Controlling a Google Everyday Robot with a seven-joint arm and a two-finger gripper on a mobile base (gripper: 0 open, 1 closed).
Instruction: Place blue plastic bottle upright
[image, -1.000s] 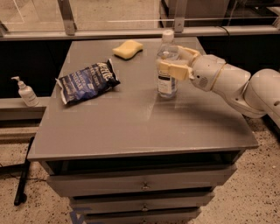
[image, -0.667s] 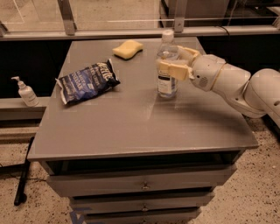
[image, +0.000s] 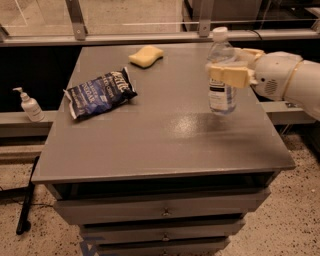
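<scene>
We see the bottle (image: 222, 100) held up straight above the table (image: 150, 145), near the right side. It is clear, with a white cap (screwed on top) and a pale label. The gripper (image: 221, 64) hugs its middle, one finger on each side.

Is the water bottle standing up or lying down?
Upright: the blue plastic bottle is held vertically, base above the table, with the gripper around its middle.
</scene>
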